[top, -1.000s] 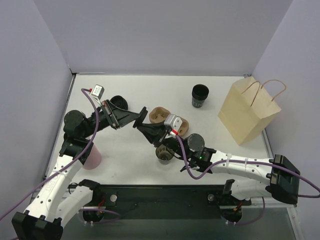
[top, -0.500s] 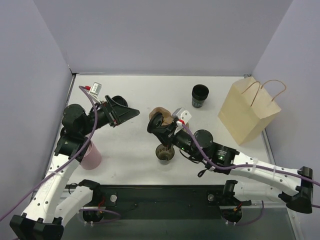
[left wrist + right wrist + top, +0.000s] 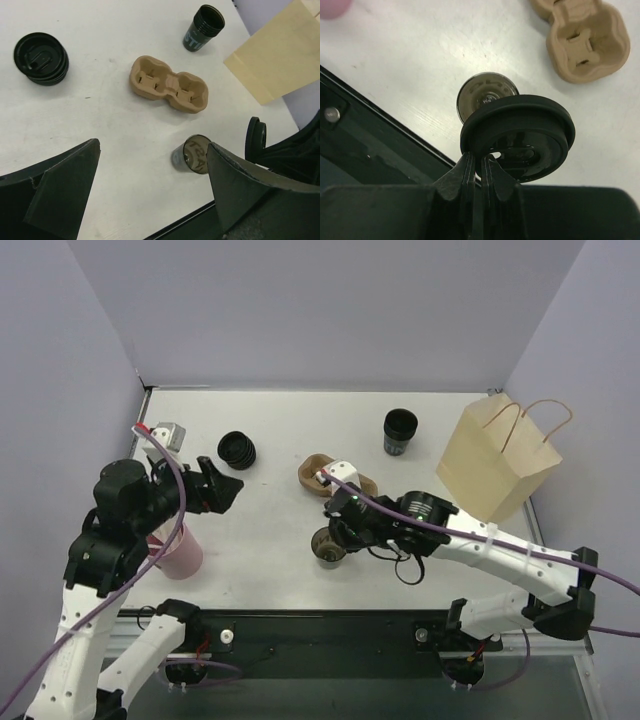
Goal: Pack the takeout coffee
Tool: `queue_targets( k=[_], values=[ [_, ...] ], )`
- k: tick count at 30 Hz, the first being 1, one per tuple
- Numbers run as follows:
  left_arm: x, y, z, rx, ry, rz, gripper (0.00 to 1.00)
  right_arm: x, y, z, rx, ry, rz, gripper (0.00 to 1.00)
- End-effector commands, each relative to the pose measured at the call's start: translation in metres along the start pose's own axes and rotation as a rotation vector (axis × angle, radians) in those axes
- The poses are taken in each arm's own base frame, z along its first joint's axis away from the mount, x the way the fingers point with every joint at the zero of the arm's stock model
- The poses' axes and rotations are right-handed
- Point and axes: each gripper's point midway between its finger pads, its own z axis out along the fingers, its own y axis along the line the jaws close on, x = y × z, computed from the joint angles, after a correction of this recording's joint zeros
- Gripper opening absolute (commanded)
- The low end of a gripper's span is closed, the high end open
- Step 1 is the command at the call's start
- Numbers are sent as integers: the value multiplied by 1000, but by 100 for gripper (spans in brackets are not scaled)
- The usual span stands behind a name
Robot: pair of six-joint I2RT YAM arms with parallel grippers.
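Note:
The takeout coffee cup [image 3: 326, 549] stands lidless near the table's front edge, small, see-through and empty; it also shows in the left wrist view as the cup [image 3: 192, 154]. My right gripper [image 3: 339, 529] is shut on the rim of a round black lid [image 3: 517, 135], held on edge just above and beside the cup [image 3: 486, 94]. My left gripper [image 3: 222, 487] hangs open and empty at the left, well away from the cup. The brown pulp carrier [image 3: 335, 477] lies just behind the cup, both wells empty.
A stack of loose black lids [image 3: 238, 449] sits back left, and a stack of lidless black cups [image 3: 400, 430] at the back. A paper bag [image 3: 500, 462] stands at the right. A pink cup [image 3: 181, 552] is beside the left arm.
My left gripper opened, let go of the lid and drew back to the left. My right gripper kept the lid and swung it down over the coffee cup.

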Motion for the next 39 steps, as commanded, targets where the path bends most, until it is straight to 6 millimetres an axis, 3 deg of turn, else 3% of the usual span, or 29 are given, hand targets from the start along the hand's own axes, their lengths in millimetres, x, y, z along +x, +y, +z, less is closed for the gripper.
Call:
queue_targets(
  k=[1, 4, 10, 24, 31, 39],
  values=[
    [10, 19, -39, -109, -14, 110, 97, 36, -2, 5, 91, 265, -32, 0],
    [17, 19, -51, -127, -13, 97, 97, 40, 9, 15, 83, 333, -48, 0],
    [28, 24, -56, -138, -19, 85, 97, 45, 18, 35, 99, 428, -84, 0],
    [-6, 24, -89, -224, -182, 14, 96, 52, 24, 73, 71, 536, -96, 0],
    [2, 21, -85, -189, -181, -23, 96, 53, 20, 87, 64, 558, -71, 0],
    [-2, 20, -88, -189, -200, -24, 97, 58, 23, 98, 41, 590, -61, 0]
  ],
)
